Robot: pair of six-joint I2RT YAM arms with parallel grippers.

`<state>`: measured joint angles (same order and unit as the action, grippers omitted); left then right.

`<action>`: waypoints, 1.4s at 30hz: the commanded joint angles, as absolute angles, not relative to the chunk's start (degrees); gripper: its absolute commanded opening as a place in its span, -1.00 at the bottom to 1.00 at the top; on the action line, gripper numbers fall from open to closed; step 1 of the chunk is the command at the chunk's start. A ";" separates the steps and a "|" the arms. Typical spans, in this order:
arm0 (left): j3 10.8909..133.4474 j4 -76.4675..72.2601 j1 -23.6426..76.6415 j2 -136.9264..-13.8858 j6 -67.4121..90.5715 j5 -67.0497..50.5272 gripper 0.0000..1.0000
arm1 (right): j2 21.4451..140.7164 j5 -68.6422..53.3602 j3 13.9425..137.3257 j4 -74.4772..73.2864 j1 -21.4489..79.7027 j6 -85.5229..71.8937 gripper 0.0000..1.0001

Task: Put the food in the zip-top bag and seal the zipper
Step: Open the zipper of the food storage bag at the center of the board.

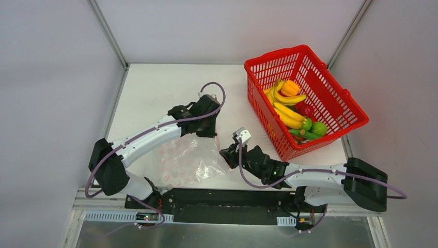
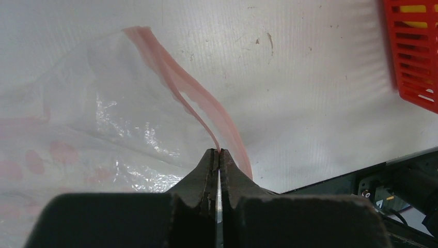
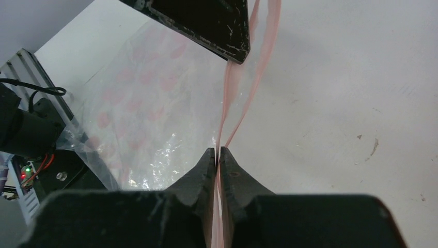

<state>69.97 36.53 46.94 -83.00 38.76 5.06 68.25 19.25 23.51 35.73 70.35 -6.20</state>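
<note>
now the left arm point(image 1: 150, 135) stretches forward and the right arm point(image 1: 310, 175) folds leftward; the left gripper point(image 2: 217, 155) pinches the zipper point(image 2: 204, 103) partway along, the right gripper point(image 3: 217, 153) at its near end.

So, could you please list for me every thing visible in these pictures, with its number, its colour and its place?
zip-top bag: one, clear with pink dots, lying on the table between the arms, no food seen inside
zipper: one, pink-red strip, its two sides parted
basket: one, red lattice, far right of the table
bananas: several, yellow, in the basket
orange: one, orange, far end of the basket
red piece: one, red, beside the bananas
green pieces: about three, green, near end of the basket
table: one, white
left gripper: one, black, shut on the zipper
right gripper: one, black, shut on the zipper
</note>
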 commanded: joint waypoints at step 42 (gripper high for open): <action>75.00 45.93 48.94 -77.65 31.28 6.44 -1.00 | 69.20 3.48 34.50 22.70 55.72 -37.11 -1.00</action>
<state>70.70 39.44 48.07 -77.54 31.86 -1.56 70.57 2.35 34.41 17.85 55.83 -33.91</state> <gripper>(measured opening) 0.008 0.010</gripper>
